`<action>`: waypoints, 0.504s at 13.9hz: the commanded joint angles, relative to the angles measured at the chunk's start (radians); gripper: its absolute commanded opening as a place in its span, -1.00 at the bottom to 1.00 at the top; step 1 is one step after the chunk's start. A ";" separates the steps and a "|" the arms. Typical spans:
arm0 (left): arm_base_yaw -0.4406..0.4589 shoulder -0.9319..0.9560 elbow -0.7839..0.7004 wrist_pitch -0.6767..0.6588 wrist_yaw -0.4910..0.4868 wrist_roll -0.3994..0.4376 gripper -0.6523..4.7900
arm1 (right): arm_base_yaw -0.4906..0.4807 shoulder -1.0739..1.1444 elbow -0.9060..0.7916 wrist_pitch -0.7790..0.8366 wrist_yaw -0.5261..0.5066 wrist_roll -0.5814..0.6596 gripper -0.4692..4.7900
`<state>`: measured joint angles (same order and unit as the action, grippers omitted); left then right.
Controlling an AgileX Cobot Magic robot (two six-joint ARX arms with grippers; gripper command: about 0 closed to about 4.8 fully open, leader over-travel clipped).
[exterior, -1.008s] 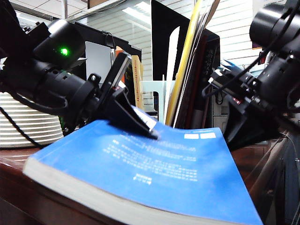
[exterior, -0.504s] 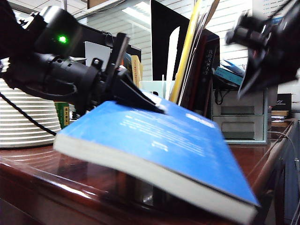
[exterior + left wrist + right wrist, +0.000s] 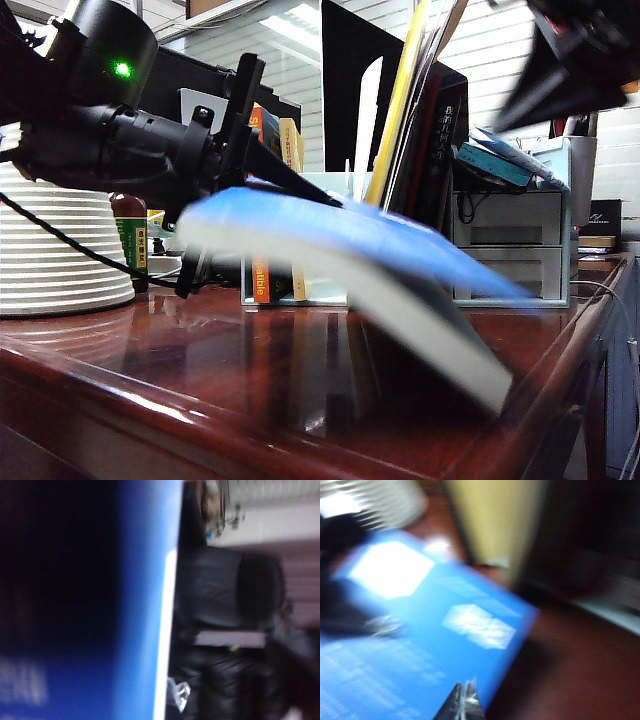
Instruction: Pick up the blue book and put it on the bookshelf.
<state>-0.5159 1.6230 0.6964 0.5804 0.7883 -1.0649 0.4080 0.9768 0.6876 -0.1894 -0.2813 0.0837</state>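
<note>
Left arm comes in level from the left of the exterior view, forearm roughly horizontal, wrist turned so the left claw (image 3: 285, 185) points toward the middle of the scene; its dark fingers (image 3: 290, 180) are clamped on the near-left edge of the blue book (image 3: 340, 235), one finger lying along the top cover; the book is clear of the wooden surface (image 3: 200, 370) at the gripped end and slopes down to the right, cream page edges facing the camera, outline smeared by motion blur; whether its low far corner touches the surface cannot be told. Left wrist view: blue book (image 3: 140, 600) fills most of the frame, pale page edge alongside; the fingers themselves cannot be made out there. Right arm is high at the upper right of the exterior view, blurred; right claw (image 3: 465, 700) has its tips pressed together, holding nothing, hanging above the cover of the blue book (image 3: 440, 645). Mint-green bookshelf (image 3: 330, 190) stands behind the book with upright volumes in it; grey drawer unit (image 3: 510, 245) to its right.
</note>
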 commanded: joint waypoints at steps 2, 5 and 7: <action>-0.001 -0.010 0.093 0.212 0.005 -0.320 -0.78 | 0.000 -0.086 0.003 0.087 -0.032 -0.032 -0.84; -0.001 -0.010 0.177 0.245 0.012 -0.469 -0.78 | -0.001 -0.176 0.003 0.159 -0.025 -0.039 -0.83; -0.002 -0.010 0.227 0.322 0.056 -0.544 -0.78 | -0.001 -0.232 0.003 0.190 0.003 -0.038 -0.82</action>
<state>-0.5167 1.6260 0.8951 0.7803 0.8204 -1.5494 0.4076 0.7612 0.6865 -0.0391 -0.2897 0.0498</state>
